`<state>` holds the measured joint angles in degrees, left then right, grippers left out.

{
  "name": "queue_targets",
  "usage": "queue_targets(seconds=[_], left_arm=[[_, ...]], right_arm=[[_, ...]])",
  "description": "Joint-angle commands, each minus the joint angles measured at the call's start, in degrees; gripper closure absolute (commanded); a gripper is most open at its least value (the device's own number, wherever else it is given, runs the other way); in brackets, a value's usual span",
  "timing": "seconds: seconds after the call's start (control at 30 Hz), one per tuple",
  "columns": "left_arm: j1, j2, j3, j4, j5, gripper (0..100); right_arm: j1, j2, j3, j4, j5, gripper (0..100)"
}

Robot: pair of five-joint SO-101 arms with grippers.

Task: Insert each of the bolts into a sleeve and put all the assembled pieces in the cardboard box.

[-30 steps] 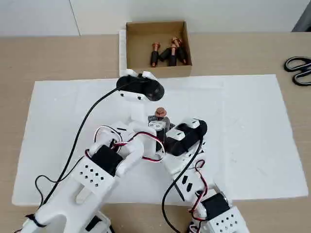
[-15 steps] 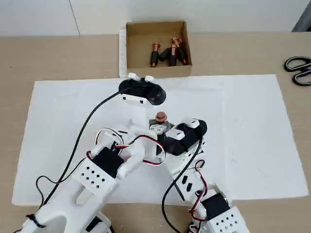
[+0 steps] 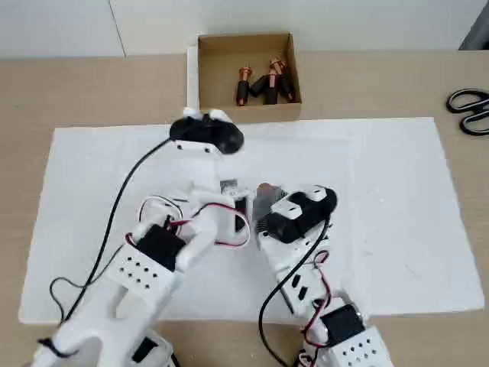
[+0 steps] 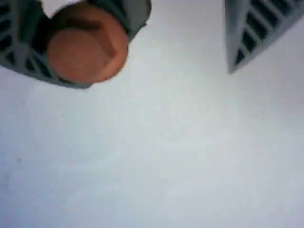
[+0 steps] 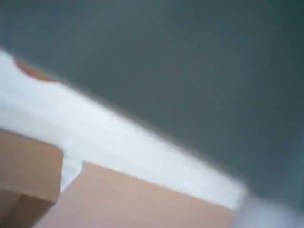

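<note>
Nearest the viewer, the left arm [image 3: 157, 252] and the right arm [image 3: 298, 218] are being shown meeting over the middle of a white sheet [image 3: 397, 199] that is lying on the bench [image 3: 92, 84]. The right tool [image 3: 263, 200] is being held just beside the left arm's wrist; whether it is apart or together cannot be told. In the left wrist view the left tool [image 4: 156, 76] is being held apart, its grey fingers [image 4: 256, 33] standing wide of each other above the sheet. A copper-headed bolt [image 4: 88, 54] is sitting tight against one of them, head toward the camera. Farther off, past the sheet's far edge, the cardboard box [image 3: 201, 76] is standing open with several assembled pieces [image 3: 267, 80] lying inside. Scissors [image 3: 470, 107] are lying at the bench's far right edge, well apart from the box.
</note>
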<state>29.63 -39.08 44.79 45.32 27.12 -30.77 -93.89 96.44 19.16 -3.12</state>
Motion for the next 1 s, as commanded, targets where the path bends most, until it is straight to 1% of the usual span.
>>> queue_targets(seconds=[0.0,0.1,0.23,0.33,0.4,0.6,0.67,0.77,0.8,0.87,0.93,0.97], left_arm=[[-2.2,-1.32,-7.52,-0.18,-0.09,71],[-4.31,-1.32,-9.71,-0.18,0.0,71],[-4.84,-1.32,-11.82,-0.09,0.0,71],[-5.63,-1.32,-13.05,1.41,0.0,71],[-7.56,-1.32,-13.76,2.29,0.0,71],[-16.18,-1.41,-16.57,5.36,0.0,71],[-18.29,-1.41,-18.24,7.91,0.0,71],[-22.07,-1.41,-20.97,14.33,-0.09,71],[-23.38,-1.41,-21.49,16.88,-0.18,71],[-26.11,-1.41,-21.93,22.42,-0.26,71],[-28.75,-1.32,-21.49,26.55,-0.35,71],[-29.98,-1.23,-21.49,28.48,-0.35,71]], right_arm=[[-0.22,-0.57,0.44,0.13,-0.18,99.5],[-0.22,-0.57,0.44,0.13,-0.18,99.5],[-0.22,-0.57,0.44,0.13,-0.18,99.5],[-0.22,-0.57,0.44,0.13,-0.18,99.5],[-0.22,-0.48,0.44,0.13,-0.18,99.5],[-0.22,-0.13,0.44,0.13,-0.18,99.5],[-0.13,-0.13,0.44,0.13,-0.18,99.5],[0.13,-0.04,0.35,0.31,-0.09,99.5],[0.13,0.04,-0.53,2.15,0.18,99.6],[0.22,1.27,-5.1,9.45,1.67,99.6],[2.24,4.62,-11.34,15.6,2.29,99.6],[3.91,6.9,-14.42,17.01,2.37,99.6]])
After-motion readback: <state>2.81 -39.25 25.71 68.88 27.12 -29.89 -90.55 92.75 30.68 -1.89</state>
